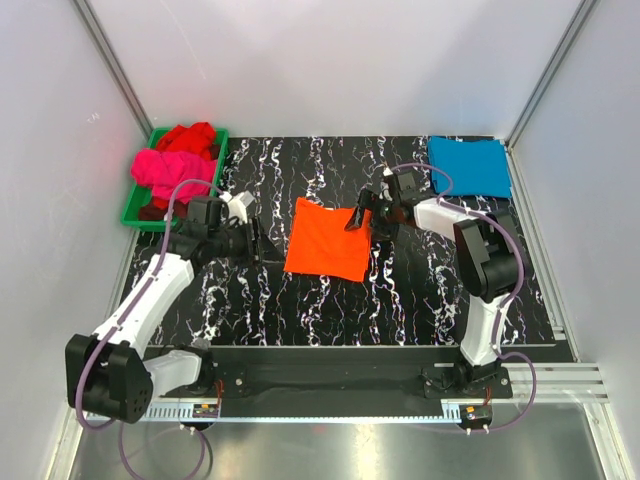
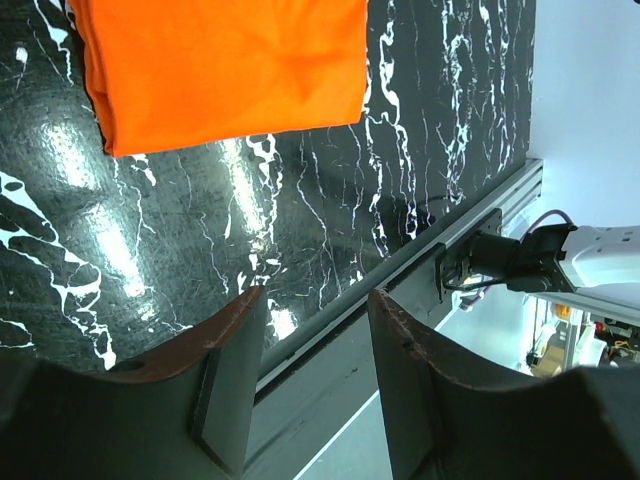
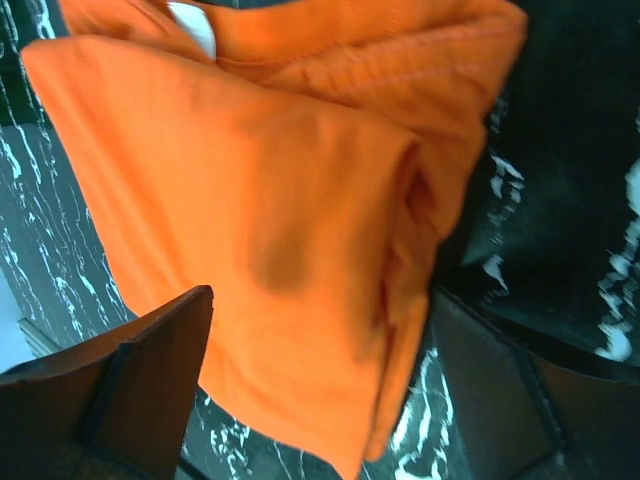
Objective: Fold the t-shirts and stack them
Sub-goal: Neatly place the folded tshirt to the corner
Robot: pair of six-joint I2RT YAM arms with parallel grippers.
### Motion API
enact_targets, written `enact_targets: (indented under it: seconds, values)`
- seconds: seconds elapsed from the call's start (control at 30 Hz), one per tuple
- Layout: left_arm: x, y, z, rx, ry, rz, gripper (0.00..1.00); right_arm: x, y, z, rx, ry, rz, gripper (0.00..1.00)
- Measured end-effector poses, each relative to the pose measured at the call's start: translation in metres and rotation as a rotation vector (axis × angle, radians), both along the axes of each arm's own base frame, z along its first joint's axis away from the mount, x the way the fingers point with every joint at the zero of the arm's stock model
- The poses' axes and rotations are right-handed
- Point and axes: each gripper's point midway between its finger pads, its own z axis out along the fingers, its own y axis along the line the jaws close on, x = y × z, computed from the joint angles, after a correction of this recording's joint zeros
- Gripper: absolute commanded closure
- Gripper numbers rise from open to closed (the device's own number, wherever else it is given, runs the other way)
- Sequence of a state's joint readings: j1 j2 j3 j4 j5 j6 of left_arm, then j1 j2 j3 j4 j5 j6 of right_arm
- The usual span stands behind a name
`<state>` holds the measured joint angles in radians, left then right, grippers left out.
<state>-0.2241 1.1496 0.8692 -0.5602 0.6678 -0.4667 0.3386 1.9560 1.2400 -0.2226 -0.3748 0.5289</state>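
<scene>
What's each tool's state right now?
Left tool: open, empty.
Right tool: open, straddling the edge of the orange t-shirt, not clamping it.

The table, a glossy black top veined with white, is carrying three things. An orange shirt is lying near the middle, folded into a flat rectangle and turned slightly against the table's edges. In the right wrist view its layers are bunching a little along one side. A blue shirt is lying folded flat at the far right corner, well apart from the orange one. A green tray is sitting at the far left corner.
</scene>
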Motion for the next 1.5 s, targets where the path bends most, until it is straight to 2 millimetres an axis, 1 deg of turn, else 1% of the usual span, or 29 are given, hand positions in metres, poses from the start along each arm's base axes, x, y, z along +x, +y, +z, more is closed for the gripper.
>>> enact_targets:
  seconds: [0.1, 0.13, 0.2, 0.23, 0.3, 0.33, 0.37, 0.43, 0.47, 0.53, 0.6, 0.7, 0.77, 0.87, 0.93, 1.1, 1.17, 1.23, 1.27, 1.37, 1.47, 1.5]
  values:
    - [0.001, 0.000, -0.005, 0.004, 0.020, 0.001, 0.50, 0.000, 0.009, -0.001, 0.016, -0.028, 0.017, 0.16]
    - [0.002, 0.000, -0.006, 0.005, 0.027, 0.001, 0.50, -0.001, 0.012, -0.002, 0.022, -0.038, 0.024, 0.28]
    - [0.003, -0.001, -0.008, 0.006, 0.036, 0.003, 0.50, -0.003, 0.015, -0.005, 0.029, -0.043, 0.032, 0.38]
    - [0.004, -0.001, -0.007, 0.005, 0.036, 0.003, 0.50, -0.004, 0.014, -0.007, 0.029, -0.040, 0.032, 0.52]
    - [0.008, -0.002, -0.004, 0.003, 0.028, 0.004, 0.50, -0.007, 0.013, -0.012, 0.017, -0.031, 0.039, 0.71]
    - [0.009, -0.002, -0.001, 0.002, 0.023, 0.005, 0.50, -0.009, 0.013, -0.016, 0.018, -0.015, 0.043, 0.85]
    - [0.010, -0.003, 0.001, -0.001, 0.017, 0.006, 0.50, -0.010, 0.013, -0.018, 0.016, -0.010, 0.047, 0.91]
    - [0.013, -0.003, 0.005, -0.006, 0.005, 0.010, 0.50, -0.011, 0.014, -0.017, 0.009, 0.005, 0.061, 0.98]
    - [0.015, -0.004, 0.006, -0.009, -0.001, 0.011, 0.50, -0.009, 0.014, -0.016, 0.005, 0.004, 0.068, 1.00]
    - [0.016, -0.004, 0.008, -0.013, -0.003, 0.014, 0.50, -0.006, 0.014, -0.011, -0.009, 0.011, 0.088, 1.00]
    - [0.019, -0.005, 0.007, -0.013, -0.003, 0.015, 0.50, 0.002, 0.014, -0.001, -0.025, 0.008, 0.107, 1.00]
    - [0.022, -0.005, 0.004, -0.008, 0.007, 0.017, 0.50, 0.022, 0.011, 0.020, -0.052, -0.012, 0.136, 1.00]
    - [0.024, -0.005, 0.002, -0.004, 0.012, 0.019, 0.50, 0.039, 0.001, 0.035, -0.083, -0.029, 0.145, 1.00]
    - [0.026, -0.005, -0.002, 0.000, 0.022, 0.021, 0.50, 0.067, -0.022, 0.054, -0.125, -0.060, 0.140, 1.00]
    - [0.027, -0.006, -0.005, 0.001, 0.034, 0.022, 0.50, 0.088, -0.044, 0.064, -0.152, -0.076, 0.126, 1.00]
    - [0.031, -0.007, -0.010, -0.004, 0.050, 0.030, 0.50, 0.129, -0.096, 0.074, -0.245, -0.104, 0.078, 1.00]
    - [0.031, -0.008, -0.013, -0.007, 0.056, 0.035, 0.50, 0.142, -0.113, 0.079, -0.280, -0.122, 0.063, 1.00]
    - [0.032, -0.008, -0.016, -0.006, 0.066, 0.036, 0.50, 0.152, -0.128, 0.084, -0.308, -0.137, 0.048, 1.00]
    - [0.033, -0.008, -0.018, -0.005, 0.072, 0.036, 0.50, 0.158, -0.138, 0.089, -0.325, -0.151, 0.037, 1.00]
    - [0.035, -0.008, -0.029, 0.005, 0.110, 0.037, 0.50, 0.169, -0.160, 0.106, -0.358, -0.201, 0.016, 1.00]
    - [0.039, -0.009, -0.037, 0.012, 0.139, 0.037, 0.50, 0.179, -0.189, 0.120, -0.383, -0.255, -0.011, 1.00]
    - [0.040, -0.010, -0.037, 0.013, 0.141, 0.037, 0.50, 0.182, -0.203, 0.122, -0.392, -0.271, -0.025, 1.00]
